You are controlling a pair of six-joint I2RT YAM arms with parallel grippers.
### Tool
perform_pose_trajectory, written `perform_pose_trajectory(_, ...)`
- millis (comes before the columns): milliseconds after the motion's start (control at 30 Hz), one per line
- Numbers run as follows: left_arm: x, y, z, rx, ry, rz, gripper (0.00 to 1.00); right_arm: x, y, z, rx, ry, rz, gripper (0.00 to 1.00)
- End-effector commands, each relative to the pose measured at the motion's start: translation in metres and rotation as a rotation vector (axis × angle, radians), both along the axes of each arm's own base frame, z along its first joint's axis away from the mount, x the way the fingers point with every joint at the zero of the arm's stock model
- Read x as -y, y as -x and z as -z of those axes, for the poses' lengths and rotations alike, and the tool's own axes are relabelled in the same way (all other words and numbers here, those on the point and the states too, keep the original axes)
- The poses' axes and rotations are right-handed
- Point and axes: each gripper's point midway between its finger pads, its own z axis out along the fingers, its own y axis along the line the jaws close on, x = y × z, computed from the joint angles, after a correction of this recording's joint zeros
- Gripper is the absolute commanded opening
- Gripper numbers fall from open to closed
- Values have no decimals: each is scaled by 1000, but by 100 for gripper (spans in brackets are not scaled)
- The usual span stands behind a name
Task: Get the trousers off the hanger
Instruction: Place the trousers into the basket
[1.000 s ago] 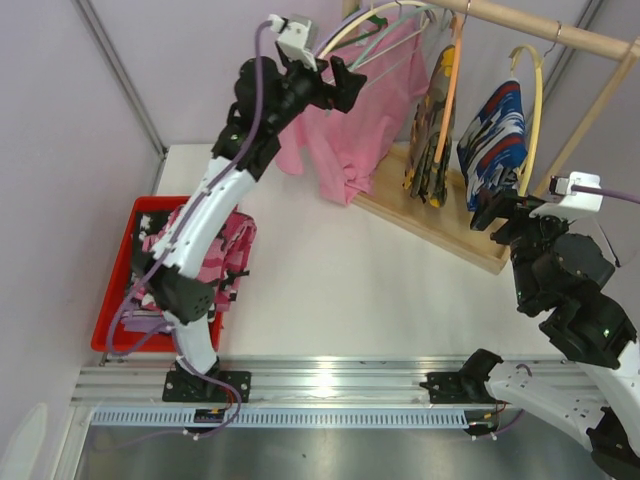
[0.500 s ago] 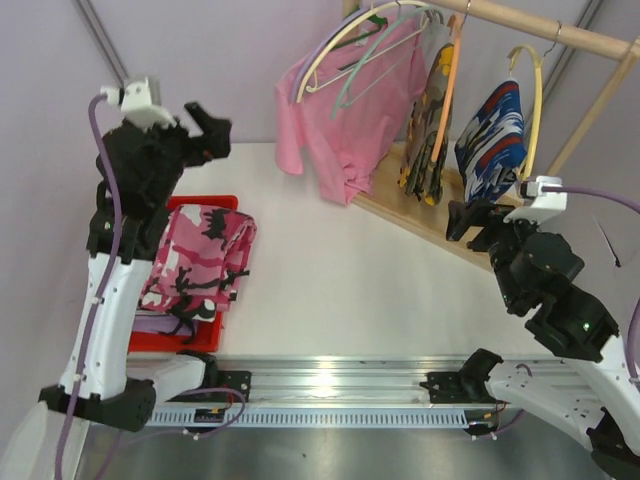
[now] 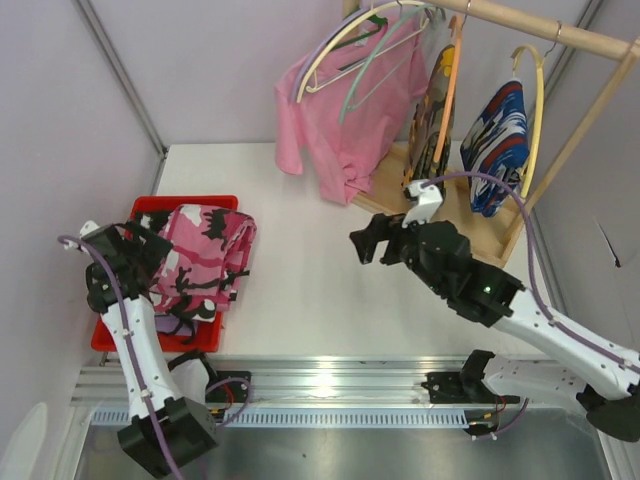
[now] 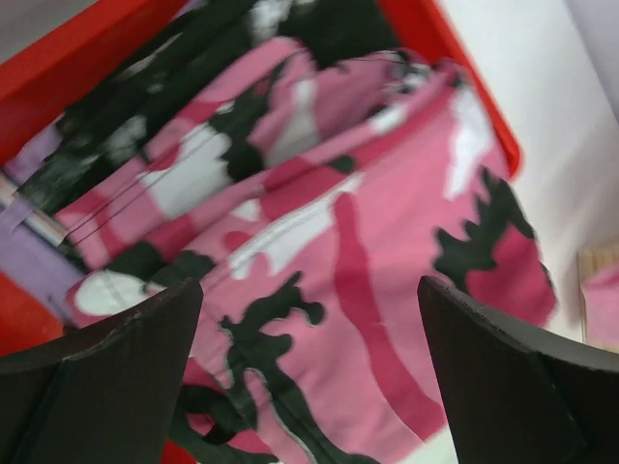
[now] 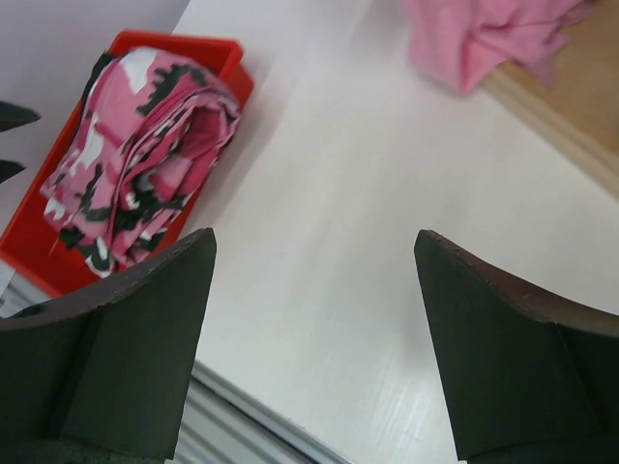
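1. Pink-and-black camouflage trousers (image 3: 205, 250) lie heaped in the red plastic tray (image 3: 225, 203), left.
2. Yellow-olive camouflage trousers (image 3: 430, 120) and blue-white-red print trousers (image 3: 495, 140) hang from the wooden rail (image 3: 540, 30), far right.
3. Left gripper (image 4: 309, 283) gapes wide over the tray, empty.
4. Right gripper (image 5: 312, 233), spread wide over the white table (image 3: 320, 290), holds nothing.

The camouflage trousers (image 3: 205, 255) are matt cloth, the red bin (image 4: 68, 58) glossy plastic, the rack (image 3: 580, 140) wood.
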Motion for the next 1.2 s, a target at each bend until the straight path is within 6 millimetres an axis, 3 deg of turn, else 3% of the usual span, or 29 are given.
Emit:
perform_pose_trajectory(0,-14,7,11,42,97,-126,100,-40,6,-17,21,-118,-104,90)
perform_pose_trajectory(67,-20,15,29,35,173,-220,100,-50,4,-18,42,-109,-134,90)
perform_pose_trajectory(167,-25,26,35,35,213,-349,99,-49,-1,-29,85,-106,-120,91)
perform_pose_trajectory(267,-32,48,23,56,164,-464,99,-45,-5,-34,107,-73,-112,92)
perform_pose_trajectory(367,-31,62,16,65,101,-462,100,-40,-9,-31,100,-38,-103,92)
perform_pose_trajectory(467,-23,62,29,47,110,-410,99,-41,-8,-22,66,-30,-114,92)
perform_pose_trajectory(500,-19,64,47,14,132,-400,99,-43,-8,-19,56,-29,-122,92)
perform_pose_trajectory(567,-16,57,52,43,137,-362,99,-46,-8,-16,38,-31,-129,92)
perform_pose_trajectory(633,-4,49,70,49,181,-294,100,-49,-8,-15,30,-30,-133,93)
perform_pose_trajectory(867,-7,45,86,28,183,-279,99,-76,-20,-7,-16,-19,-165,93)
perform_pose_trajectory(1067,4,33,104,64,247,-232,99,-102,-26,-2,-39,-31,-215,92)
perform_pose_trajectory(1167,5,29,106,94,248,-213,86,-109,-33,5,-40,-14,-217,92)
